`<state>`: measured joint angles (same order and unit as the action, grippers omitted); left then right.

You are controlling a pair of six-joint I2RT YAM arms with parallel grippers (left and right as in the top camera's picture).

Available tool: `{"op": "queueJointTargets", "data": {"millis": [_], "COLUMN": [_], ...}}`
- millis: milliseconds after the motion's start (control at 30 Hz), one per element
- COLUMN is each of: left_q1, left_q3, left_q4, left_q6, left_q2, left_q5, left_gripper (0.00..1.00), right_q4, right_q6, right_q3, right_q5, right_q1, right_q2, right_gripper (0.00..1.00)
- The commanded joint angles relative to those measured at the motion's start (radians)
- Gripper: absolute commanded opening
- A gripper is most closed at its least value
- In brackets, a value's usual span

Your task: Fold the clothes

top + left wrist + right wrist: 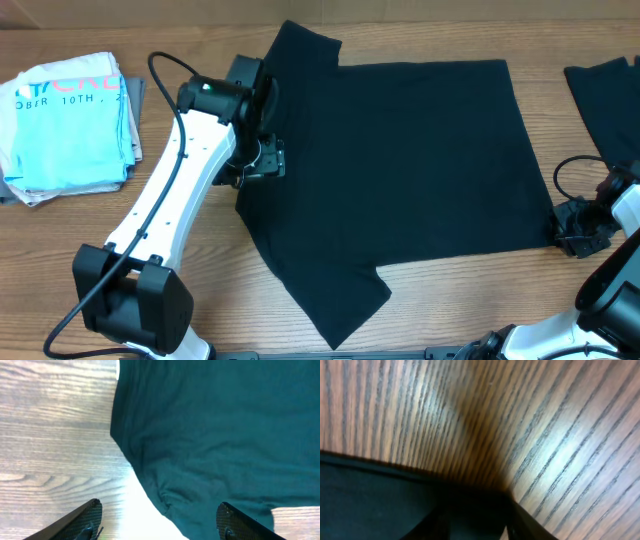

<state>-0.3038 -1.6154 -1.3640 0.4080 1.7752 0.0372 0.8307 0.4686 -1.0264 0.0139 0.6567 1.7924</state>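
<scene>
My left gripper (157, 520) apart at 9 o'clock edge of large plain black T-shirt (400, 170) | right gripper (576, 232): can't tell closure | I'd pinch deep.

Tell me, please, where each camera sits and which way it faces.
Overhead: above the table, facing down: spread black T-shirt, folded light-blue T-shirt, both arms, left gripper and right gripper at the black shirt's edges.
Left wrist: on the left arm, facing down at the shirt's edge; its fingertips show, apart.
Right wrist: low over the table, facing the shirt's edge; its gripper a dark blur.
Shared: the black T-shirt.
</scene>
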Motion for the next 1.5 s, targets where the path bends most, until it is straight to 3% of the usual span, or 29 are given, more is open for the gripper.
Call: {"op": "queueJointTargets", "data": {"millis": [0, 100, 267, 333, 467, 767, 967, 1167, 1467], "left_q1": [0.002, 0.002, 0.002, 0.002, 0.001, -0.101, -0.282, -0.459, -0.59], "left_q3": [0.043, 0.081, 0.143, 0.176, 0.23, 0.349, 0.355, 0.357, 0.433], "left_q4": [0.006, 0.021, 0.074, 0.101, 0.124, 0.116, 0.118, 0.108, 0.157], "left_q6": [-0.032, -0.035, -0.035, -0.035, -0.039, -0.037, 0.019, 0.115, 0.23], "left_q2": [-0.003, -0.003, -0.003, -0.003, -0.003, -0.003, -0.003, -0.003, -0.003], "left_q5": [0.035, 0.05, 0.1, 0.146, 0.214, 0.269, 0.264, 0.17, 0.211], "left_gripper": [0.76, 0.77, 0.78, 1.0, 0.95, 0.76, 0.75, 0.76, 0.81], "right_q4": [-0.01, -0.011, -0.01, -0.011, -0.013, -0.015, -0.016, -0.018, -0.014], "right_q6": [0.006, 0.006, 0.006, 0.006, 0.006, 0.006, 0.006, 0.006, 0.006], "right_q3": [0.02, 0.02, 0.02, 0.02, 0.02, 0.02, 0.02, 0.02, 0.02], "right_q5": [-0.005, -0.005, -0.009, -0.018, -0.032, -0.039, -0.039, -0.039, -0.039], "right_q1": [0.0, 0.0, 0.0, 0.0, 0.0, 0.0, 0.0, 0.0, 0.0], "right_q2": [-0.001, -0.001, -0.001, -0.001, -0.001, -0.001, -0.001, -0.001, -0.001], "right_gripper": [0.33, 0.25, 0.25, 0.18, 0.04, 0.04, 0.04, 0.07, 0.07]}}
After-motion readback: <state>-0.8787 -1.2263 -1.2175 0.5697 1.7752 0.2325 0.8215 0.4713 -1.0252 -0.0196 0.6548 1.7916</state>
